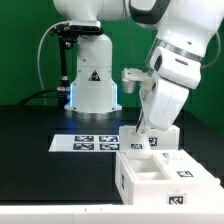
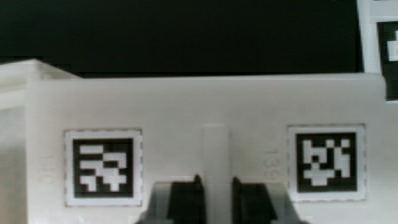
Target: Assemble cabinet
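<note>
The cabinet is in separate white pieces with black-and-white tags. An open box piece (image 1: pixel 137 186) with inner compartments stands at the front on the exterior view's right. A smaller tagged piece (image 1: pixel 166 137) stands just behind it. My gripper (image 1: pixel 143 129) comes down at that smaller piece's left end, right against it. In the wrist view a white face (image 2: pixel 199 105) with two tags fills the lower two thirds of the picture. My gripper (image 2: pixel 214 188) is shut, its dark fingers (image 2: pixel 178 200) close together with only a thin pale part between them. I see that part held.
The marker board (image 1: pixel 88 143) lies flat on the black table, left of the pieces. The white robot base (image 1: pixel 92 85) with its triangle sticker stands behind it. Another tagged white edge (image 2: pixel 390 45) shows at the wrist view's border.
</note>
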Motion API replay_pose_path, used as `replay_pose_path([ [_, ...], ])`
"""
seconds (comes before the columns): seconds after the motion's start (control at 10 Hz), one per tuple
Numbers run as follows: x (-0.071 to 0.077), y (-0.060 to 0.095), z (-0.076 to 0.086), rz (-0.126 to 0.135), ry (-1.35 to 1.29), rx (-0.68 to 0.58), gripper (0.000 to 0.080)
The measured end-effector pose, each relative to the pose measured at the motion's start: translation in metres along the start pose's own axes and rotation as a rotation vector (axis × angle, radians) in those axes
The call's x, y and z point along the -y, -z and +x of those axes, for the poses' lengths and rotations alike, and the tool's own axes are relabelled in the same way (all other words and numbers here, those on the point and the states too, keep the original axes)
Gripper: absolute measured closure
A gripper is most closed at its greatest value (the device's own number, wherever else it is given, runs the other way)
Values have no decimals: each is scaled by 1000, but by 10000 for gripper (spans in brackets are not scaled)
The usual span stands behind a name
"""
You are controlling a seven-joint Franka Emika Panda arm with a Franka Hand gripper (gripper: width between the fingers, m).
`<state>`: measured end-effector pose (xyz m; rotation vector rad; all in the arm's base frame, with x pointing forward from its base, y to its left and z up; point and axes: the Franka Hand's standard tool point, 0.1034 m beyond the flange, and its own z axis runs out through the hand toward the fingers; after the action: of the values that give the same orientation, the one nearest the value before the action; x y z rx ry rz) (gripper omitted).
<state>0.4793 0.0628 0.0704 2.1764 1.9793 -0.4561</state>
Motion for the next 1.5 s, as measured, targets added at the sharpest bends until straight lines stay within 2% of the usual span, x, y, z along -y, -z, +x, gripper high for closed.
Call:
replay_pose_path([
  [0.2,-3,-3,-1,-3,7,-2,733],
  [0.3,-4,-3,1,-16,10,-12,733],
  [0.4,-3,-5,5,-44,13,-39,733],
  [0.5,-3,-5,6,-53,8,-44,733],
  [0.6,-5,-4,10,-92,3,-60,733],
  [0.7,-5,-5,16,-155,1,-90,733],
  [0.8,-2,-7,10,-137,-2,-74,733],
  [1.0,-7,-7,11,-140,9,-71,733],
  [1.1,-19,-2,9,-141,25,-63,733],
  [1.3,-52,3,7,-161,80,-41,733],
  [1.5,-78,1,-2,-152,163,-6,733],
])
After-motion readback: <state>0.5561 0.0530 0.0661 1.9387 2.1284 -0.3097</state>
